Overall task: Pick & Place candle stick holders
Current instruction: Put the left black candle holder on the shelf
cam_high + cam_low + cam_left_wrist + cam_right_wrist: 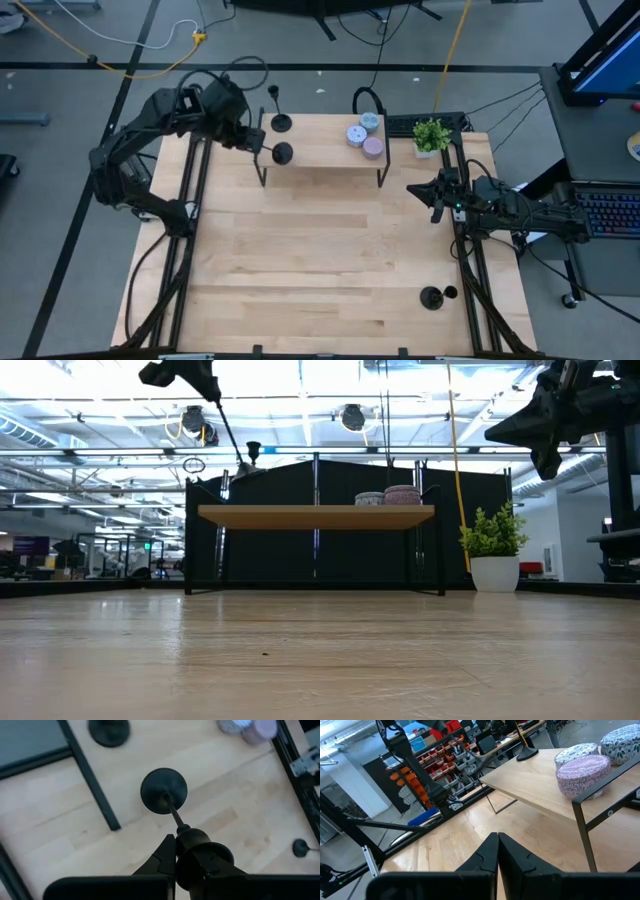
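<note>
The left end effector (252, 140) is hanging above the left end of the small raised shelf (320, 155) at the far side of the desk (320, 260), and it is gripping a black candle stick holder (164, 791) by the top of its thin stem. In the left wrist view the holder's round base is showing directly below the fingers (165, 857), over the shelf surface; the base is not touching the shelf. A second candle stick holder (281, 122) is standing upright on the shelf just beyond the left end effector. Three round pastel pucks (364, 136) are sitting together on the shelf's right part, well apart from the left end effector. A third candle stick holder (432, 297) is standing on the desk near its front right corner, well below the right end effector (436, 205). The right end effector is hovering clenched and holding nothing, over the desk's right edge. A small potted plant (431, 136) is standing just past it, beside the shelf's right end.
</note>
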### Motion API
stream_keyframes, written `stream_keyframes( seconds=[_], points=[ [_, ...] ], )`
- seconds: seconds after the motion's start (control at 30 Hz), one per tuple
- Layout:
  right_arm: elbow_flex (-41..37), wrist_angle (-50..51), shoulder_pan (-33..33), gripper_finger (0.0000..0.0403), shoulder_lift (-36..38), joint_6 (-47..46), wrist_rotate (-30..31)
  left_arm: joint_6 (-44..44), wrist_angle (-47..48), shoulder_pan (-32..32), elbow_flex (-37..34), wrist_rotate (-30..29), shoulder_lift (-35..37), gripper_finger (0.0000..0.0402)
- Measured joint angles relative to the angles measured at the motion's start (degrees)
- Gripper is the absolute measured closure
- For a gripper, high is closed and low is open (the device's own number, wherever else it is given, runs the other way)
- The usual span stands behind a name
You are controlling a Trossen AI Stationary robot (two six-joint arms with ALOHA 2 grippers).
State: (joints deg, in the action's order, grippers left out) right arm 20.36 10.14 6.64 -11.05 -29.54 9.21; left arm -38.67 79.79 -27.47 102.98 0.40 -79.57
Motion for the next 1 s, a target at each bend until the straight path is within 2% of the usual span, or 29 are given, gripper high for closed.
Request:
stream_keyframes(
  seconds=[0.27, 0.63, 0.83, 1.0],
  points=[
    [0.00, -0.01, 0.01, 0.0401, 0.00, 0.00, 0.02, 3.14, -0.03, -6.64, 0.00, 1.77, -0.19, 0.0387],
    [0.00, -0.01, 0.00, 0.0401, 0.00, 0.00, 0.04, 7.07, -0.33, -10.05, 0.57, 6.36, -6.60, 0.0387],
    [0.00, -0.01, 0.01, 0.0401, 0.00, 0.00, 0.04, 8.20, 0.63, -11.61, 6.82, 6.05, -9.07, 0.0387],
    [0.00, 0.01, 0.01, 0.0401, 0.00, 0.22, 0.06, 8.57, 6.44, -12.03, 13.09, 5.99, -12.04, 0.0387]
  ],
)
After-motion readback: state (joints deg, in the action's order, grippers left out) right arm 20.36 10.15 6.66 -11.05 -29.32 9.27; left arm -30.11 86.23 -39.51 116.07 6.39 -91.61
